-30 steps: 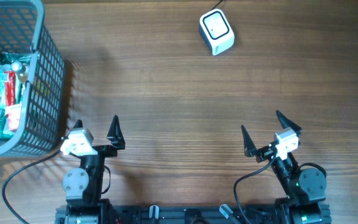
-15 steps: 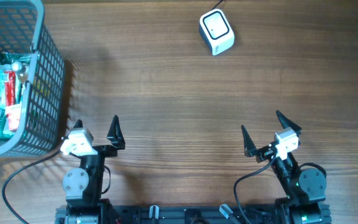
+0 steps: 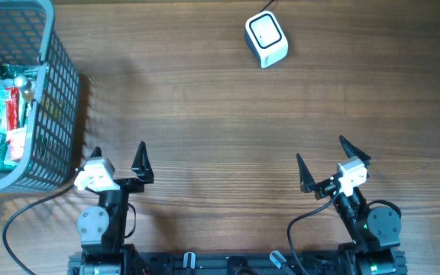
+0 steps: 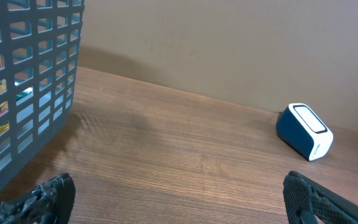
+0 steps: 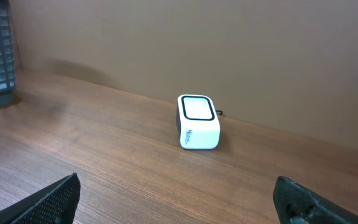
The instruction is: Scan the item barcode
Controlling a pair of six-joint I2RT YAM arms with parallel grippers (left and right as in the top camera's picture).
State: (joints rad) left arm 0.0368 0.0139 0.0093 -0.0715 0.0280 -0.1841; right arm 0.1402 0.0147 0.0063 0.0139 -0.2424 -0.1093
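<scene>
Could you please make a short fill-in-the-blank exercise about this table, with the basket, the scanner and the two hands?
1. The grey basket stands at the ____ edge of the overhead view.
2. The packaged items lie ____ the basket.
3. The left hand and the right hand are both ____, holding nothing.
4. The scanner has a top face that is ____.
Missing words: left; inside; open; white.

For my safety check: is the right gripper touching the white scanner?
Apart. The overhead view shows a wide stretch of bare table between the open right gripper and the scanner.
</scene>
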